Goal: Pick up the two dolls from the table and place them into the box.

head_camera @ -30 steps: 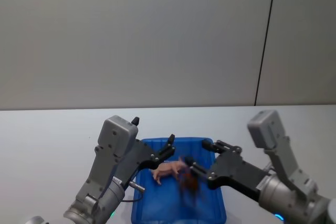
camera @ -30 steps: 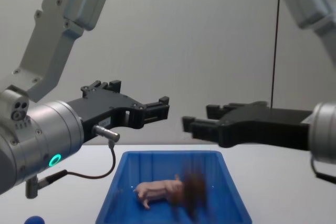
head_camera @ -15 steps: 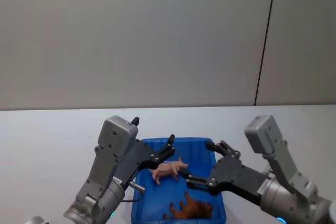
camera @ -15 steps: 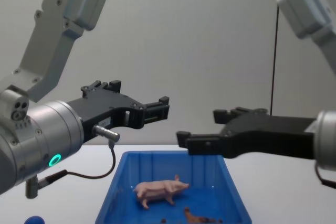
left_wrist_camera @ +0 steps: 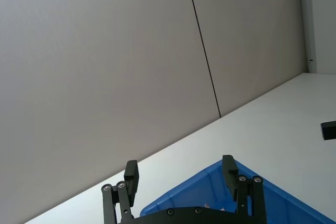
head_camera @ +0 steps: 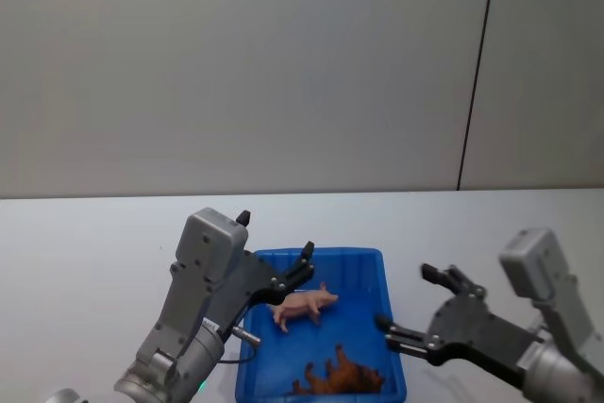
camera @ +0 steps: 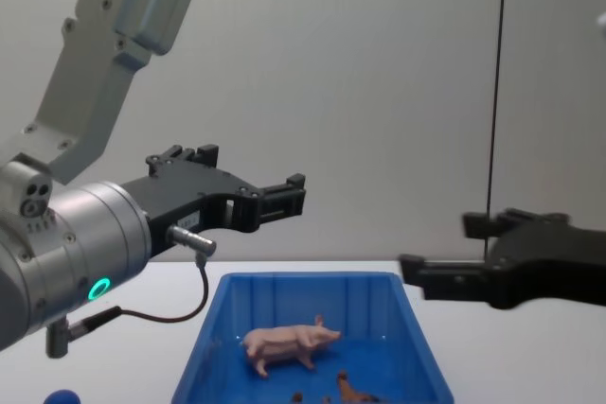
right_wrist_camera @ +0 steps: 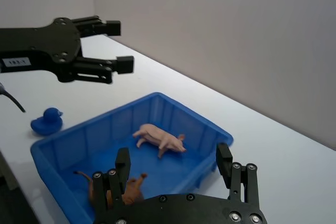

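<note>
Two right-arm fingers point(right_wrist_camera: 224, 162) are spread apart with nothing between them. The right gripper point(head_camera: 400, 295) hangs by the right rim of the blue box point(head_camera: 283, 255), raised off the white table point(head_camera: 94, 243). The left fingers point(left_wrist_camera: 131, 174) are also apart and empty, and the left gripper point(left_wrist_camera: 179, 166) hovers above the box's left part. Inside the box the pink pig point(head_camera: 304, 306) sits mid-floor. The brown lion point(head_camera: 342, 377) is nearer the robot, not touching the pig. A blue duck point(right_wrist_camera: 46, 120) sits on the table left of the box.
</note>
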### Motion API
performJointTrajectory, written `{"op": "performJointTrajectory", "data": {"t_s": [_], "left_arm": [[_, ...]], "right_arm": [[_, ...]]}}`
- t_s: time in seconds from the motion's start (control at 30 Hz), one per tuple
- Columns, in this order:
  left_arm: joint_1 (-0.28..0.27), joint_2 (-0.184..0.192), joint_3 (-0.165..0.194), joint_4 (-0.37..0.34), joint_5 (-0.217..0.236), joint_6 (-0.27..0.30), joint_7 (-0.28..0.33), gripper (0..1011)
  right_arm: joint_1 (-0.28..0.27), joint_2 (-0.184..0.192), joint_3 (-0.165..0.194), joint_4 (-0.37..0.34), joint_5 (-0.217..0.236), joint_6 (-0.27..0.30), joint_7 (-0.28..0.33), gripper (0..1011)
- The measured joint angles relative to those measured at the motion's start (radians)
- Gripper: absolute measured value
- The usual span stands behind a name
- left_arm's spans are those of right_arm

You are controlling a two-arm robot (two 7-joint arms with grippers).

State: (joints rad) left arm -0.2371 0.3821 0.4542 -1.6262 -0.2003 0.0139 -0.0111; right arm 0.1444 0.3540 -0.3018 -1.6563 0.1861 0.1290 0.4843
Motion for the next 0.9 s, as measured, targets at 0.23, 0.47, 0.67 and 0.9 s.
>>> {"op": "performJointTrajectory", "data": {"t_s": [0.23,0.47,0.67,0.9], "left_arm": [[0.007,0.009,-0.005,-0.010,0.004,0.013,0.003,1001],[0.030,0.031,-0.013,-0.039,0.006,0.049,0.029,1001],[0.074,0.066,-0.023,-0.079,-0.010,0.101,0.074,1001],[0.135,0.108,-0.033,-0.113,-0.048,0.136,0.139,1002]], "right_arm": [[-0.044,0.046,0.025,-0.013,0.028,-0.028,-0.051,1001],[-0.067,0.070,0.039,-0.018,0.042,-0.045,-0.077,1001],[-0.080,0.083,0.047,-0.021,0.051,-0.054,-0.091,1001],[-0.088,0.091,0.051,-0.022,0.056,-0.060,-0.100,1001]]}}
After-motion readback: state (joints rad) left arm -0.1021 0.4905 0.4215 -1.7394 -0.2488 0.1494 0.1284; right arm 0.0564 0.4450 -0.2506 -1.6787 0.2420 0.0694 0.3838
